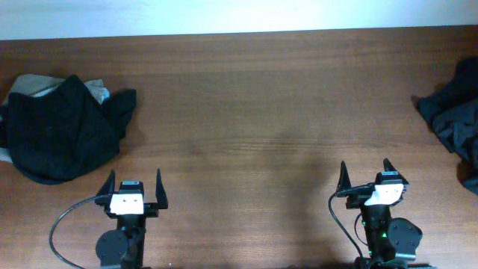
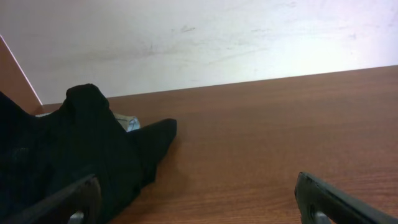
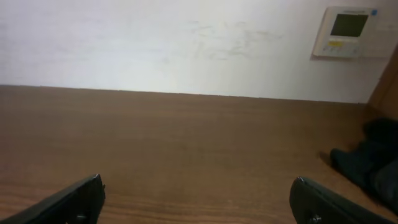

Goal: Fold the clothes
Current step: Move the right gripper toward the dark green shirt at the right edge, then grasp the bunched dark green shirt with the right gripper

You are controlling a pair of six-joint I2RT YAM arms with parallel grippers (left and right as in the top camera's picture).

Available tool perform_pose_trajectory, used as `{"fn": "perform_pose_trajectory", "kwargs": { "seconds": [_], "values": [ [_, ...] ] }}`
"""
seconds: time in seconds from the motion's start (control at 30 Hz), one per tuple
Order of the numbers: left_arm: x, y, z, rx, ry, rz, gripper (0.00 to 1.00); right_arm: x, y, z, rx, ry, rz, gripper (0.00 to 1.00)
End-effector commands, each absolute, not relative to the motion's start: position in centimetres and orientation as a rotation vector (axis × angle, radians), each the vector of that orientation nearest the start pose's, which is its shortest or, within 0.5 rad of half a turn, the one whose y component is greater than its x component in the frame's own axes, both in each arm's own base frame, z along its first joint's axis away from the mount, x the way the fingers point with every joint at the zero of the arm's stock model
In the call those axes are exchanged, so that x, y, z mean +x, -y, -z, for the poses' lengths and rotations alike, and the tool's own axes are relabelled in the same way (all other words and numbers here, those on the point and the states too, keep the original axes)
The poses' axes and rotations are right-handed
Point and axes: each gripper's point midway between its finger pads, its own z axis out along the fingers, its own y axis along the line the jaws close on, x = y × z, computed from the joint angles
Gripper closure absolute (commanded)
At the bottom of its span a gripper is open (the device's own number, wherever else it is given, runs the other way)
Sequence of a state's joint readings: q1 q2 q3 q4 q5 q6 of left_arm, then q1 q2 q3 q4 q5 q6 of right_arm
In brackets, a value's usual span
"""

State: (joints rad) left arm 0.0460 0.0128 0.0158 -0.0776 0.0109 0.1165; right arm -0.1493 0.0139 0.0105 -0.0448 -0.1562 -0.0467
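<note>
on wooden table [image 1: 246, 112], left gripper [image 1: 133, 190] and right gripper [image 1: 371, 175] wait wide apart, empty; folding unstarted; next likely: reach crumpled black garment [image 1: 56, 127] far right.

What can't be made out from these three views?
1. Right clothes heap: cut off by the overhead's right edge, and the right wrist view shows only a dark corner. Full extent unknown.
2. Left clothes heap: crumpled black folds hide garment count and any print, in both overhead and left wrist views.
3. Pale fabric beneath it: mostly covered by the heap, so it can't be identified.
4. Wall panel, right wrist view: display too small to read.
</note>
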Motion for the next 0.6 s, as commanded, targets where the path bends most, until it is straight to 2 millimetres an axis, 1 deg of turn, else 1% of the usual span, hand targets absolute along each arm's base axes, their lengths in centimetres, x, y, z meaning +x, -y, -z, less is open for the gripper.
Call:
{"fn": "perform_pose_trajectory", "kwargs": {
  "seconds": [0.0, 0.07, 0.13, 0.27, 0.3, 0.37, 0.4, 0.47, 0.53, 0.57],
  "values": [
    [24.5, -1.0, -16.5, 0.026, -1.633, -0.082, 0.01, 24.3, 2.1, -18.8, 0.046, -1.580, 0.052, 0.01],
    [24.4, -1.1, -17.3, -0.022, -1.647, -0.052, 0.01, 24.3, 2.7, -19.3, 0.091, -1.609, 0.063, 0.01],
    [24.4, -1.1, -18.3, -0.027, -1.675, -0.046, 0.01, 24.8, 2.9, -20.0, 0.105, -1.665, 0.065, 0.01],
    [25.2, -1.2, -19.9, -0.029, -1.783, -0.045, 0.01, 27.4, 3.4, -20.6, 0.121, -1.828, 0.057, 0.01],
    [26.0, -1.2, -20.3, -0.029, -1.827, -0.044, 0.01, 29.1, 3.6, -20.6, 0.130, -1.920, 0.051, 0.01],
    [27.0, -1.3, -20.8, -0.030, -1.867, -0.043, 0.01, 30.9, 3.9, -20.4, 0.138, -2.010, 0.045, 0.01],
    [27.8, -1.3, -20.9, -0.030, -1.906, -0.042, 0.01, 32.3, 4.1, -20.2, 0.143, -2.069, 0.041, 0.01],
    [28.9, -1.3, -20.4, -0.029, -1.994, -0.036, 0.01, 35.3, 4.5, -19.3, 0.154, -2.187, 0.028, 0.01],
    [29.7, -1.3, -19.2, -0.031, -2.106, -0.032, 0.01, 37.9, 4.9, -18.4, 0.161, -2.256, 0.024, 0.01],
    [30.0, -1.1, -18.9, -0.025, -2.137, -0.021, 0.01, 38.7, 5.0, -18.1, 0.161, -2.266, 0.027, 0.01]
  ]
}}
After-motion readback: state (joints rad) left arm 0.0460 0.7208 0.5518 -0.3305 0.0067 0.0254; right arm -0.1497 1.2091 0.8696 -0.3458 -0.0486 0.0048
